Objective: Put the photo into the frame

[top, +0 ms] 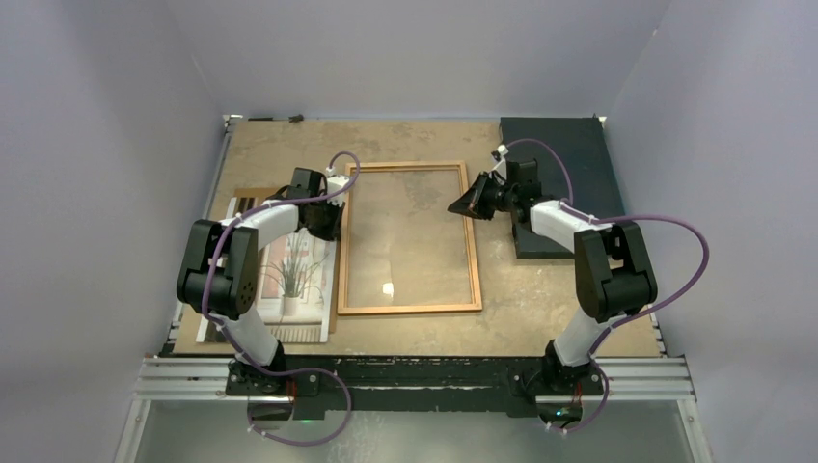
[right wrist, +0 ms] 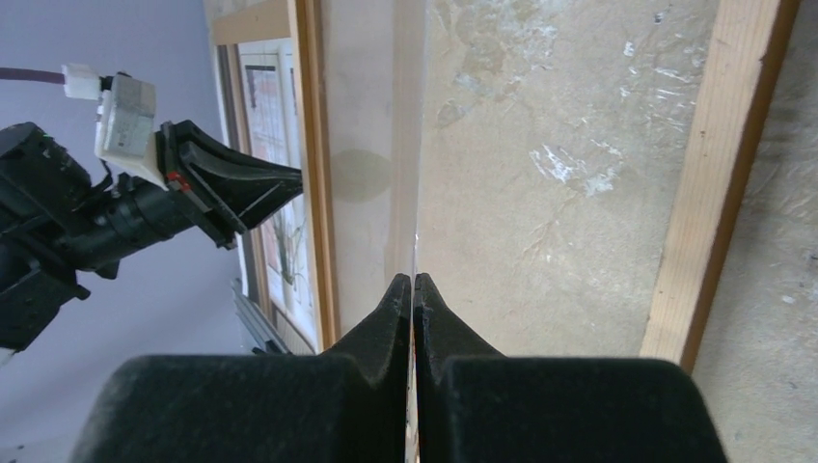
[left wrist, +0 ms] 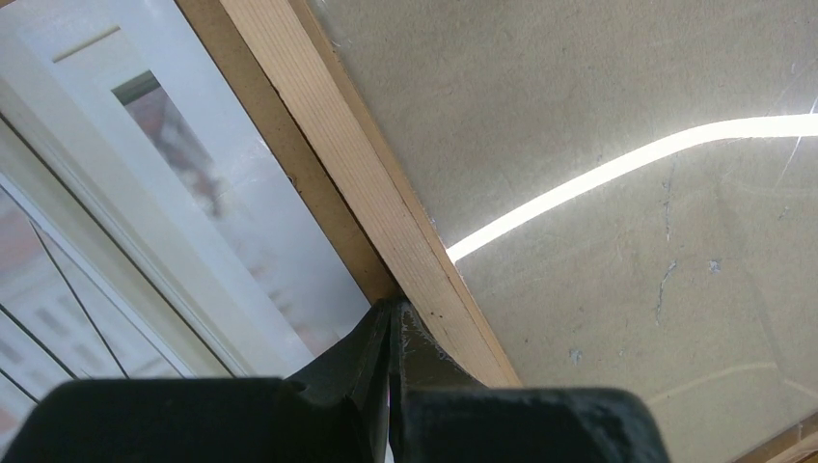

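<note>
The frame [top: 410,309] lies flat mid-table, thin orange-brown rails around clear glass that shows the table through it. The photo [top: 294,280], a pale print of a potted plant, lies left of it on a brown board [top: 253,196]. My left gripper [top: 328,230] is shut and empty. Its tips [left wrist: 394,307] press at the outer side of the frame's left rail [left wrist: 367,193], beside the photo [left wrist: 145,193]. My right gripper [top: 451,206] is shut and hovers just inside the right rail [right wrist: 709,193], tips [right wrist: 413,280] pinching the edge of the glass.
A dark black slab [top: 555,154] lies at the back right, under the right forearm. The brown board's edge [left wrist: 289,164] runs close along the frame's left rail. Grey walls enclose the table on three sides.
</note>
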Tool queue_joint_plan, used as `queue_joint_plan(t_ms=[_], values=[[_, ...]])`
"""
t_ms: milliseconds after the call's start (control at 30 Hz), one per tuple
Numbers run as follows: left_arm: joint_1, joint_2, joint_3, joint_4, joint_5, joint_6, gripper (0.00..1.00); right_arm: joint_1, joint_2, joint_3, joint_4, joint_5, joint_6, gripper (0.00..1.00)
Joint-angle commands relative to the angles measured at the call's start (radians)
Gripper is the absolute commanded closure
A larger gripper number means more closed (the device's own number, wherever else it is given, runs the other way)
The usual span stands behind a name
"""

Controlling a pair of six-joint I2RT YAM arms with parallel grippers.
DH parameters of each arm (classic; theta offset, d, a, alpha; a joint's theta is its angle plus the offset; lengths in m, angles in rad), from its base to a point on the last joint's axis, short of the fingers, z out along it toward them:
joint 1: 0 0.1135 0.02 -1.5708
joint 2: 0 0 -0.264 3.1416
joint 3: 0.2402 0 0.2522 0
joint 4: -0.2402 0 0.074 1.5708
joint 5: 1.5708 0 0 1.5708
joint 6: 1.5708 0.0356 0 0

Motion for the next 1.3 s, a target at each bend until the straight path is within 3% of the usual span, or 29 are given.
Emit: queue_joint_plan(t_ms=[0, 567, 1267], values=[[-0.01, 0.008, -0.016, -0.039, 0.044, 0.002, 1.0, 0.012, -0.032, 0.017, 0.064, -0.11, 0.075, 1.0], [-0.011, 0.014, -0.021, -0.03, 0.043, -0.003, 1.0, 0.068, -0.207, 0.01, 0.174, -0.149, 0.205, 1.0], [-0.011, 0.01, -0.028, -0.023, 0.041, 0.002, 1.0, 0.068, -0.133, -0.009, 0.132, -0.054, 0.183, 1.0]])
